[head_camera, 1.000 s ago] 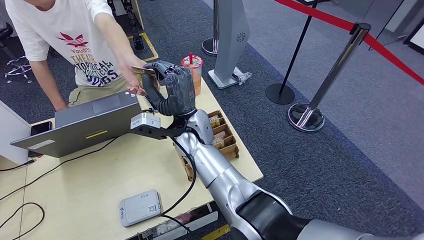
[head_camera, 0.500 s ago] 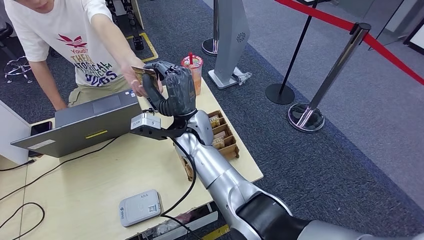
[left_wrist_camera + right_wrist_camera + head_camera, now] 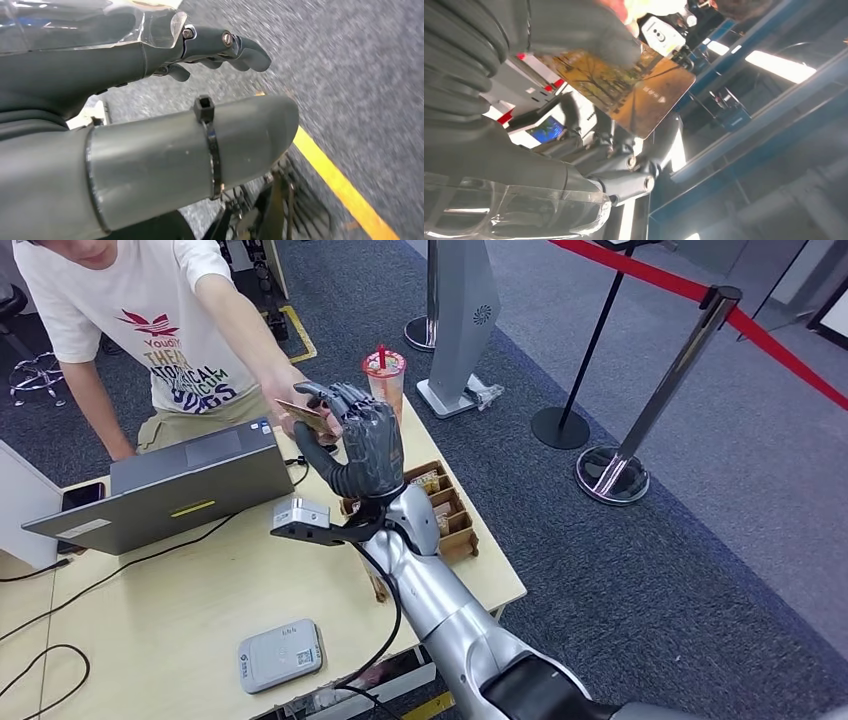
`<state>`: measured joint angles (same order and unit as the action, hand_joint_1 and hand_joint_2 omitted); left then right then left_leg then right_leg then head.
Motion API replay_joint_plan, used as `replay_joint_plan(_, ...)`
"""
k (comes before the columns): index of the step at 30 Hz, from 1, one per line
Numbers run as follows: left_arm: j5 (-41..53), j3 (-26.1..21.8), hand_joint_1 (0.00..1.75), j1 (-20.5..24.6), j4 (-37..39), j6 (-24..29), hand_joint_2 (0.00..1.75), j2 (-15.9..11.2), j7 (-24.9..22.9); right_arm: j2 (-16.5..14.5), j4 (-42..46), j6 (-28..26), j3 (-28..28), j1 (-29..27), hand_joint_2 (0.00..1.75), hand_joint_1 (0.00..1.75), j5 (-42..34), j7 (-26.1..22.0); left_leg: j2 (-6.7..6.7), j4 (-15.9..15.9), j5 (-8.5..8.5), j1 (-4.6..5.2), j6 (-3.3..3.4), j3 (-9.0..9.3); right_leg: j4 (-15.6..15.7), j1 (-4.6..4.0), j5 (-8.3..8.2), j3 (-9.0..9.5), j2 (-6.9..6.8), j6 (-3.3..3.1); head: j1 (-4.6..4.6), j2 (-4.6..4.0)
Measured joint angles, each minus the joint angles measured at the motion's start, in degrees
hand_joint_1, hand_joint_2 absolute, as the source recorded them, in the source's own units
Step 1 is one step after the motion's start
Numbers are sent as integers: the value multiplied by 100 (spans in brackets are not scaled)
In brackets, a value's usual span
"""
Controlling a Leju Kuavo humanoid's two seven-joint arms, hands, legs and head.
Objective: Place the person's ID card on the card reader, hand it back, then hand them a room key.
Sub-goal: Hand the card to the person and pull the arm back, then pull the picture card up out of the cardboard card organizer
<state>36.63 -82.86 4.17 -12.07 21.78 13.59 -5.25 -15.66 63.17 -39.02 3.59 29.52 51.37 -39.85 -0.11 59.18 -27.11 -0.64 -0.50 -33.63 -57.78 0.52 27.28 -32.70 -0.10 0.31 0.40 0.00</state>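
Brown card (image 3: 304, 416) — person's hand (image 3: 365, 445) grips edge.

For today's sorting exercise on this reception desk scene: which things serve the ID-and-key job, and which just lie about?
Job:
card, in the person's hand and at the right hand
card reader
wooden box of cards

Lying about:
laptop
drink cup
phone
rope posts

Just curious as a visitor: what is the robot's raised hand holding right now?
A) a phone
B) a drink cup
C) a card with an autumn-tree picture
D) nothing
D: the right hand has let go of the card, whose face shows yellow trees; the person's hand holds it.
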Motion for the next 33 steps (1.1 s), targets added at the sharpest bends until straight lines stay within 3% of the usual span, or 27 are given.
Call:
replay_joint_plan(12,5,11,0,96,0,-566,0,182,1268,1,136,-2,-199,-252,175,0,-186,0,0,1,0,1,0,0,0,1,0,-1,1,0,1,0)
replay_joint_plan(16,28,37,0,208,20,-659,0,284,1614,1,157,-2,-247,-267,0,0,-165,0,0,1,0,1,0,0,0,1,-1,-1,1,0,1,0)
replay_joint_plan(23,38,140,0,319,89,-673,0,326,1889,2,151,-2,-303,-268,0,0,-206,0,1,1,1,0,0,1,0,0,-1,-1,2,0,-1,0)
replay_joint_plan(33,6,149,0,321,92,-694,0,326,1906,72,-191,-2,-267,-247,0,0,-1030,0,2,1,0,0,0,-1,0,0,-1,-1,2,0,-1,0)
